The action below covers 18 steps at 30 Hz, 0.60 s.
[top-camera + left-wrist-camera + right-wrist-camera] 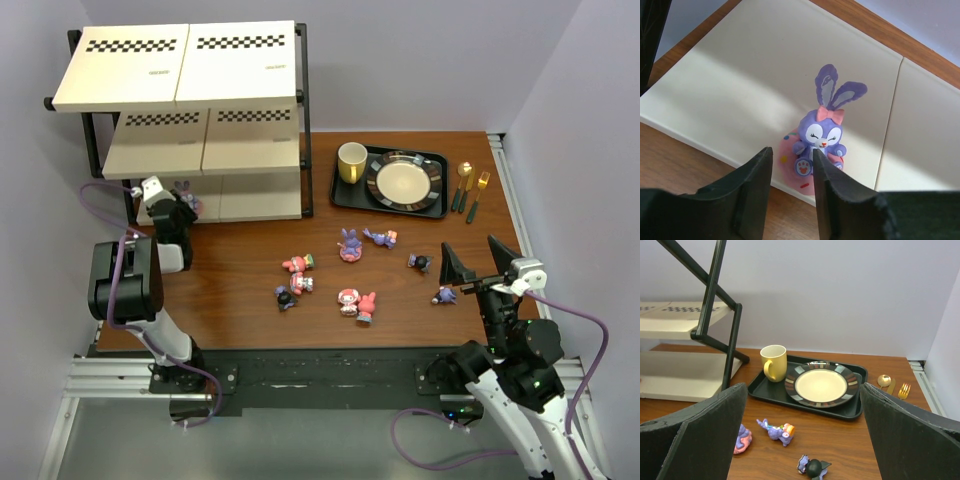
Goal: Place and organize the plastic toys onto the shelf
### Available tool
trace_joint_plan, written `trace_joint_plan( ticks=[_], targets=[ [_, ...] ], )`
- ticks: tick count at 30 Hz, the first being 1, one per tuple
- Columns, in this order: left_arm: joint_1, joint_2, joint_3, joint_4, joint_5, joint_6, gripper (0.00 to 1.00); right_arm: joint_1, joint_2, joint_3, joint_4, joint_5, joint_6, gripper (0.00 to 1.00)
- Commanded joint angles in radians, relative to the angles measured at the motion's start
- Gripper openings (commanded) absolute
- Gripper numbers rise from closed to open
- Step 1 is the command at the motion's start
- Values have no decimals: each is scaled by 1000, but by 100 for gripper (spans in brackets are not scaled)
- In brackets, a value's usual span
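Purple bunny (pixel 821 137) upright at the shelf (pixel 740 85) bottom board's edge, long axis vertical, ears up, facing my left gripper (pixel 791 156). Jaws narrow, empty. Right gripper (pixel 803 390) spread wide.

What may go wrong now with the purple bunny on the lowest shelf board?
The purple bunny stands at the very front edge of the lowest board, and one finger of the left gripper looks very close to it. A small sideways move may knock it off.
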<state>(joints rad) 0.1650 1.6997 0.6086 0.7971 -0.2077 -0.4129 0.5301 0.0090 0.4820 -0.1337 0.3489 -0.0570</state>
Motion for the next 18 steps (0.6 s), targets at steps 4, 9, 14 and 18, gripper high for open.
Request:
trace_joint_plan(
  ticks=[4,9,14,18],
  targets=[
    [-1,-17,54,-45,-35,-13,40,5,-6,-5,26,12,-4,99],
    [1,-32,57,-56,-79,-9,39,5,-6,-5,26,12,-4,99],
    [2,-15,72,-70,-93,-1,38,5,-27,-3,23,13,-4,99],
    [7,-8,74,-65,-105,0,44,5,-26,-3,25,12,-4,99]
  ],
)
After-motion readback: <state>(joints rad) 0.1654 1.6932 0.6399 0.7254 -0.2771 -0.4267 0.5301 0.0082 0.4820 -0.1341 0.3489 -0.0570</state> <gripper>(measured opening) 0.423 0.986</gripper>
